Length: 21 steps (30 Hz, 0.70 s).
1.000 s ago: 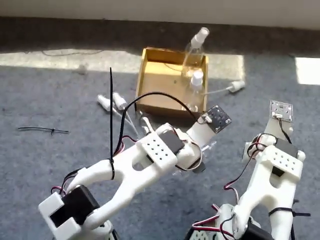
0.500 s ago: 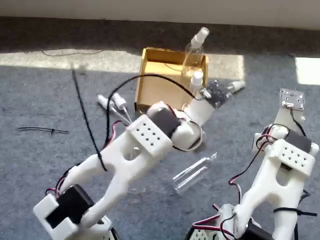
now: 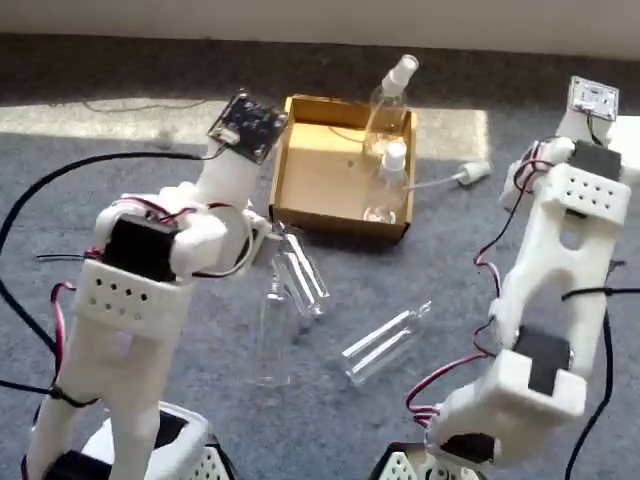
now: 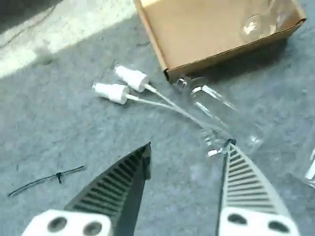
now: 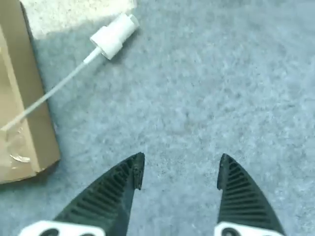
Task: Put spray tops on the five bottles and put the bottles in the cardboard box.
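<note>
Left gripper [image 4: 188,146] (spread, like the right gripper [image 5: 179,162]) hovers near a clear bottle [image 4: 221,110] beside the cardboard box [image 4: 226,51].

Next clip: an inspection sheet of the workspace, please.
Surface: grey carpet, sunlit strip at the far side.
Job's things: cardboard box holds two topped bottles; three open bottles lie on the carpet; three spray tops lie loose beside the box.
Clutter: black cable tie on the carpet.
Grippers: left gripper and right gripper open, empty, above the carpet.
Cables: black lead arcs off the left arm.
Surroundings: pale wall behind.
</note>
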Motion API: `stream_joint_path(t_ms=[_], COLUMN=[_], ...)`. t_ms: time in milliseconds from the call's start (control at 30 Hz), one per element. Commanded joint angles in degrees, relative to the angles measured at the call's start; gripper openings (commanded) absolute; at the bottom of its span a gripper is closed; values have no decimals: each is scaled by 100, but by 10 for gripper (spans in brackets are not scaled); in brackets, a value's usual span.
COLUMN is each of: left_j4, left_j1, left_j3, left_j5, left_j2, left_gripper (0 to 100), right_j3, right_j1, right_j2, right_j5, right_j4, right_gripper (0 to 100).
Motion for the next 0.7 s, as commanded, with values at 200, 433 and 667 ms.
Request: stream_joint_path(t_ms=[200,433,667], left_j4=[-2409,-2488,-2620], left_j1=[-1358,-1349,-936], left_j3=[3178,3345,3591], left_j5=[-88,-62,-62], left_j2=[-1138,-1288,-1297], left_gripper=[214,214,212], right_j3=[-3899,-5991,-6923], right_j1=[-356,-523,-673], right_j2=[2475,4101,5279], right_j5=[-2558,-3112,-3103], right_j4=[716,479,-13], right_gripper=[214,214,214])
